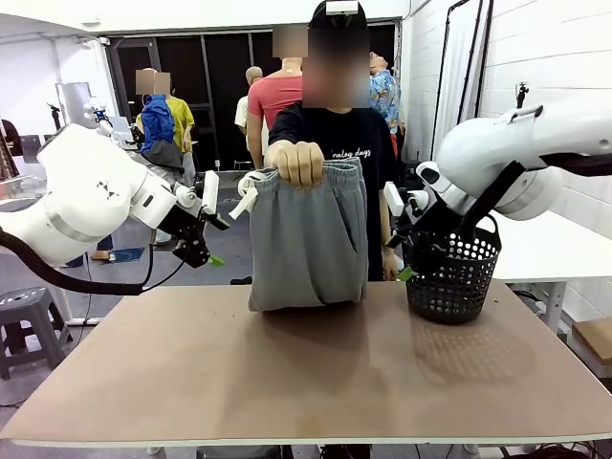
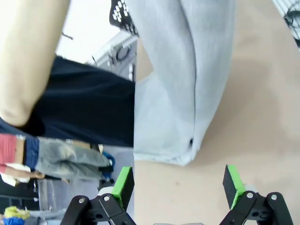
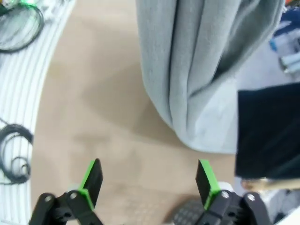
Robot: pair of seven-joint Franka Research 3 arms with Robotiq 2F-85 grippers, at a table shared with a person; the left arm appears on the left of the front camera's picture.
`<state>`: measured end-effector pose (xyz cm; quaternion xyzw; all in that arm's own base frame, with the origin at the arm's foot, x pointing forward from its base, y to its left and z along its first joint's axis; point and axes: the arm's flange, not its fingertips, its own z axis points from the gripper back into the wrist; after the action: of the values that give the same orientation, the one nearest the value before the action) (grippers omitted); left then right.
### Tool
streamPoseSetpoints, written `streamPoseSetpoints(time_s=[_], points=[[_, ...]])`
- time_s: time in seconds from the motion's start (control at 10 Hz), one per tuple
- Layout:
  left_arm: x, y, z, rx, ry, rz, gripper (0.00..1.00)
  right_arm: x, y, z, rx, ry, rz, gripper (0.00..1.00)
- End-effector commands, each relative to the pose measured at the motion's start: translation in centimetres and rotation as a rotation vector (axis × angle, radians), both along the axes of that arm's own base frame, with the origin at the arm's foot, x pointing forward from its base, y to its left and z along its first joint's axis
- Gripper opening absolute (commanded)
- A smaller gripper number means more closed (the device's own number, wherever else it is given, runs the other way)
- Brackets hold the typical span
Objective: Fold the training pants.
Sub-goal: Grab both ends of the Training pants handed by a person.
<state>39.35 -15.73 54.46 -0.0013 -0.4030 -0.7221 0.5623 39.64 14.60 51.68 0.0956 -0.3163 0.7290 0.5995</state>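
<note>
Left hand [image 2: 177, 168] spread wide, right hand [image 3: 149, 161] spread wide too, nothing gripped in either! Between them hang the grey training pants [image 1: 308, 239], long axis upright, waistband [image 1: 320, 170] on top in a person's fist [image 1: 300, 163], drawstring [image 1: 248, 191] toward the left hand. Air separates each hand from the side edges; the bottom edge hangs low by the far part of the brown counter [image 1: 316, 382]. Just beside the right hand, a black basket [image 1: 459, 287]! Beyond the left hand, a grey stool [image 1: 31, 316] on the floor.

White brick wall [image 1: 564, 229], grey floor [image 1: 215, 273]
</note>
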Motion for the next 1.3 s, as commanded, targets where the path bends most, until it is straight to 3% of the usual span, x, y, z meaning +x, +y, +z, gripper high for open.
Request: streamPoseSetpoints(time_s=[0.0,0.3,0.7,1.2], points=[[1.1,0.2,-0.7,-0.113,-0.017,-0.114,1.00,0.6,-0.1,-1.3,0.133,-0.013,0.070,1.00],[1.4,-0.1,-1.0,-0.219,-0.035,-0.113,1.00,0.4,0.5,-1.5,0.236,-0.048,0.065,1.00],[1.4,-1.1,-1.3,-0.345,0.003,-0.094,1.00,0.4,1.0,-1.7,0.314,-0.050,0.070,1.00],[1.1,-1.6,-1.8,-0.434,0.162,-0.187,1.00,0.4,0.8,-0.7,0.386,-0.086,0.100,1.00]])
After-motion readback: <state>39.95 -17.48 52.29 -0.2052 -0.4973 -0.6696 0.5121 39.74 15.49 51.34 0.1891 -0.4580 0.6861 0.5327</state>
